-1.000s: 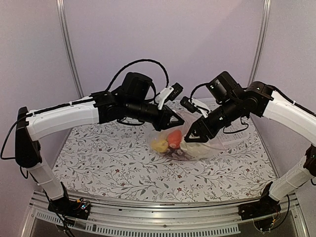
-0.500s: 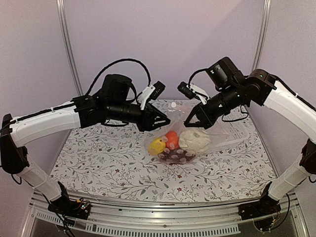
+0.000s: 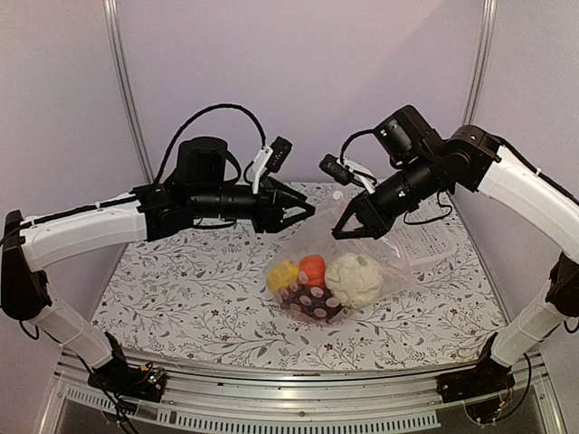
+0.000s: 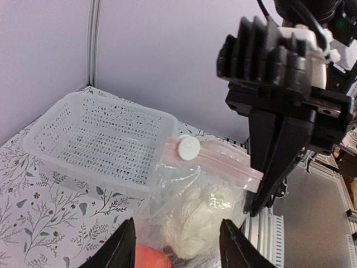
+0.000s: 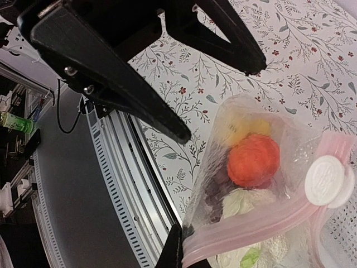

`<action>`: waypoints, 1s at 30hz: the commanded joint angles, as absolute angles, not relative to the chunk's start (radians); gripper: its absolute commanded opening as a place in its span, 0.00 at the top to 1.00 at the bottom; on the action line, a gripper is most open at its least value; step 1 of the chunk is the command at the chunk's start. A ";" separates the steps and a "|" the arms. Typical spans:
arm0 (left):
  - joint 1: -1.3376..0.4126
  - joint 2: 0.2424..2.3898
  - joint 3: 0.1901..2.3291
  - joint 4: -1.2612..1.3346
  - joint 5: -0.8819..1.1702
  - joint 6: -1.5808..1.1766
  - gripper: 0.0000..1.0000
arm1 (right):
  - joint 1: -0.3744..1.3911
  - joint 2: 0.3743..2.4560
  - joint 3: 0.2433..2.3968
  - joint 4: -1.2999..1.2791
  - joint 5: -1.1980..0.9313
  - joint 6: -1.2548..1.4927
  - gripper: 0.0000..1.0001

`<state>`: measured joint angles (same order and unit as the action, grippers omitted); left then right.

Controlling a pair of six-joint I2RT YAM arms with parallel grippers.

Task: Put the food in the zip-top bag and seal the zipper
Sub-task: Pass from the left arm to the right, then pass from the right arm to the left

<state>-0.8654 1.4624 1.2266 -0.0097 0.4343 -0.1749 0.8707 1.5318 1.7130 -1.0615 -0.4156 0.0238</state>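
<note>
Though the food (image 3: 355, 278) lies inside the zip-top bag (image 3: 391, 260) just beside the basket (image 4: 95, 139), the zipper (image 4: 223, 162), pinched at its end away from the basket by the right gripper (image 3: 342, 231), may remain unsealed, with the left gripper (image 3: 303, 215) spread nearby.

A white perforated plastic basket (image 4: 100, 146) sits upright on the far right part of the tabletop (image 3: 181, 298), which is covered by a pale cloth printed with grey leafy sprigs and small red flowers. Plain lilac wall panels (image 3: 298, 63) stand behind, joined by slim metal posts (image 3: 121, 81). A ribbed aluminium rail (image 3: 298, 411) runs along the near edge.
</note>
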 commanded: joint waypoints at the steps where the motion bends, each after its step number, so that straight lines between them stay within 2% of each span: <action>1: -0.823 1.523 1.254 0.026 0.502 -0.192 0.46 | 0.879 1.540 1.708 -1.052 -0.473 0.012 0.99; 6: -0.762 1.581 1.255 0.116 0.637 -0.186 0.42 | 0.881 1.531 1.691 -1.049 -0.514 0.014 0.98; 14: -0.721 1.708 1.323 0.263 0.942 -0.259 0.42 | 0.883 1.532 1.680 -1.051 -0.525 0.023 0.97; 21: -0.725 1.754 1.318 0.352 1.029 -0.342 0.56 | 0.885 1.542 1.680 -1.057 -0.517 0.025 0.97; 27: -0.744 1.810 1.358 0.397 1.054 -0.383 0.61 | 0.884 1.540 1.675 -1.064 -0.506 0.026 0.97; 30: -0.752 1.838 1.389 0.405 1.062 -0.394 0.67 | 0.884 1.540 1.676 -1.067 -0.504 0.028 0.97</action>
